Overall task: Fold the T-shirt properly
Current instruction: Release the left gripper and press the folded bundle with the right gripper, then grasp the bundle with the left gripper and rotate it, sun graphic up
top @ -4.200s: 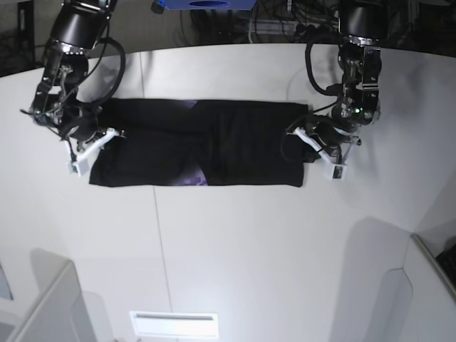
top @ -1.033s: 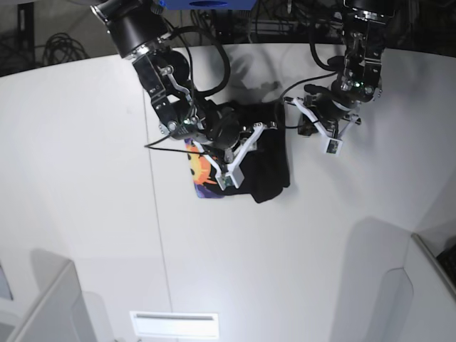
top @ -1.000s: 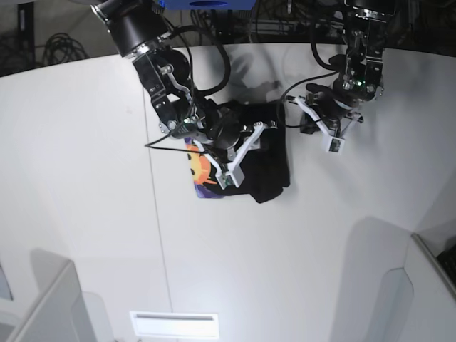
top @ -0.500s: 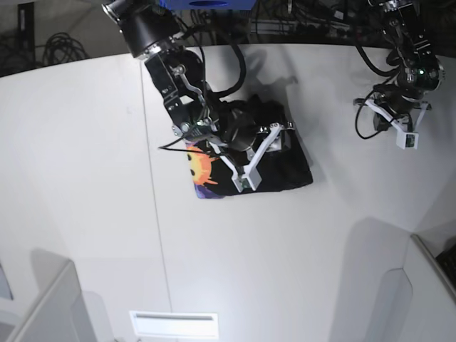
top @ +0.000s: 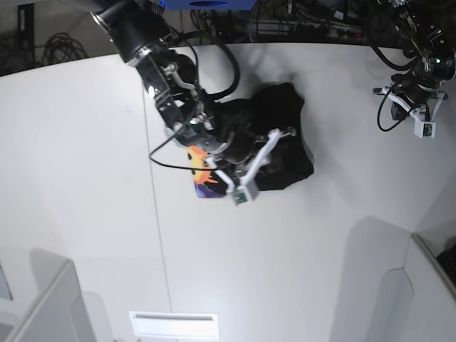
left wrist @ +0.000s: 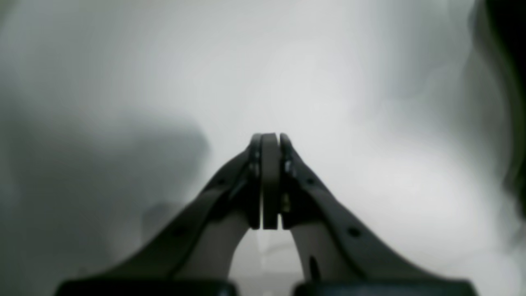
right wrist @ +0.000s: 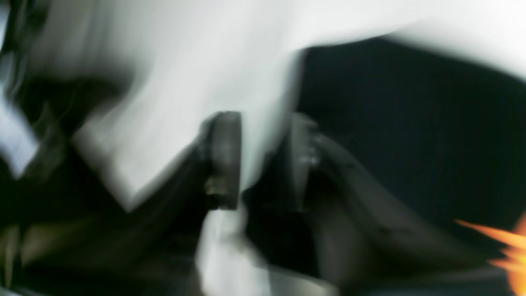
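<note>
The black T-shirt lies bunched in a folded heap at the table's middle. Its orange sun print on purple shows at the heap's left edge. My right gripper is raised over the heap. The blurred right wrist view shows this gripper with its jaws a little apart, white table between them, black shirt to the right and a bit of orange print. My left gripper hangs far right, away from the shirt. In the left wrist view it is shut and empty over bare table.
The white table has a thin seam running down its left half. Grey box shapes stand at the lower left and lower right. A white slotted panel is at the front edge. Cables lie behind the table.
The shirt, a long flat strip 4.2 s ago, is now a compact heap. Since half a second ago the heap bulged up and right, and my left arm moved farther up and right.
</note>
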`<state>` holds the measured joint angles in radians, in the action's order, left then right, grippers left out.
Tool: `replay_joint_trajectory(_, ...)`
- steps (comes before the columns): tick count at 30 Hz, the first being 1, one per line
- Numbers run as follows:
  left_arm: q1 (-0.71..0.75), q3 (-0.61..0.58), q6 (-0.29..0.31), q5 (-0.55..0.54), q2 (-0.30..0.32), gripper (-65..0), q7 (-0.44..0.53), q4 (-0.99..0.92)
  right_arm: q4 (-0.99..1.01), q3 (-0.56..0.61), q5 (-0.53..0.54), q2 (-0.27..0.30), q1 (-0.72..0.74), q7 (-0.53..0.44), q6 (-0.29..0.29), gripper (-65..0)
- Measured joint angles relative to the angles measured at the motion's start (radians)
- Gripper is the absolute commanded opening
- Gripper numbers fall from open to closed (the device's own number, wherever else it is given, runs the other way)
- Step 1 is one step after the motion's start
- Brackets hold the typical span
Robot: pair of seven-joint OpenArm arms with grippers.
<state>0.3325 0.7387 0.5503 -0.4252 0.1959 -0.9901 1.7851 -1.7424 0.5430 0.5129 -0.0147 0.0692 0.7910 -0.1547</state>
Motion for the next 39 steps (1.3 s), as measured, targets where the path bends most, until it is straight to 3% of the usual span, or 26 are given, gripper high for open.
replay_joint_trajectory(2, 0.007, 0.0, 0.011, 0.005, -0.005, -65.0, 0.0, 0.0, -0.038, -0.067, -0.003, 0.035, -0.055, -0.016, -0.005, -65.0)
replay_joint_trajectory(5, 0.025, 0.0, 0.134, -0.002, -0.007, -65.0, 0.005, 0.008, -0.075, -0.138, 0.008, 0.042, -0.133, -0.025, -0.002, -65.0)
replay_joint_trajectory(7, 0.027, 0.001, 0.138, 0.009, -0.026, -65.0, -0.002, 0.018, -0.094, -0.174, 0.01, 0.05, -0.158, -0.035, 0.002, -65.0)
replay_joint_trajectory(10, 0.021, 0.002, 0.139, 0.0, -0.1, -65.0, -0.002, 0.066, -0.111, -0.197, 0.008, 0.095, -0.171, -0.039, 0.005, -65.0)
replay_joint_trajectory(12, 0.013, -0.001, 0.14, -0.071, -0.146, -65.0, -0.001, 0.074, -0.112, -0.199, 0.005, 0.118, -0.171, -0.039, 0.005, -65.0)
replay_joint_trajectory(13, 0.008, -0.003, 0.14, -0.119, -0.155, -61.4, -0.008, 0.072, -0.112, -0.199, 0.006, 0.122, -0.17, -0.039, 0.005, -65.0)
replay_joint_trajectory(16, -0.017, 0.002, 0.139, -0.238, -0.15, -23.2, -0.032, 0.041, -0.116, -0.198, 0.013, 0.119, -0.177, -0.042, 0.005, -65.0)
replay_joint_trajectory(18, -0.046, 0.004, 0.138, -0.271, -0.149, -5.8, -0.074, 0.001, -0.124, -0.196, 0.014, 0.119, -0.193, -0.039, 0.005, -65.0)
replay_joint_trajectory(19, -0.057, 0.002, 0.139, -0.296, -0.152, -0.3, -0.081, -0.021, -0.124, -0.196, 0.013, 0.119, -0.2, -0.039, 0.005, -65.0)
replay_joint_trajectory(22, -0.087, -0.002, 0.138, -0.322, -0.18, 0.0, -0.077, -0.073, -0.123, -0.196, 0.01, 0.124, -0.203, -0.039, 0.005, -65.0)
replay_joint_trajectory(28, -0.136, -0.162, 0.138, -0.325, -0.195, 0.0, -0.076, -0.18, -0.124, -0.196, 0.013, 0.147, -0.203, -0.039, 0.005, -65.0)
replay_joint_trajectory(32, -0.195, -0.192, 0.132, -0.338, -0.219, 0.0, -0.05, -0.258, -0.124, -0.197, 0.01, 0.149, -0.214, -0.041, 0.005, -65.0)
replay_joint_trajectory(35, -0.237, -0.224, 0.019, -0.359, -0.225, 0.0, -0.037, -0.309, -0.124, -0.196, 0.01, 0.147, -0.229, -0.035, 0.005, -65.0)
replay_joint_trajectory(39, -0.268, -0.314, -0.031, -0.365, -0.226, 0.0, 0.011, -0.354, -0.124, -0.196, 0.01, 0.151, -0.228, -0.039, 0.005, -65.0)
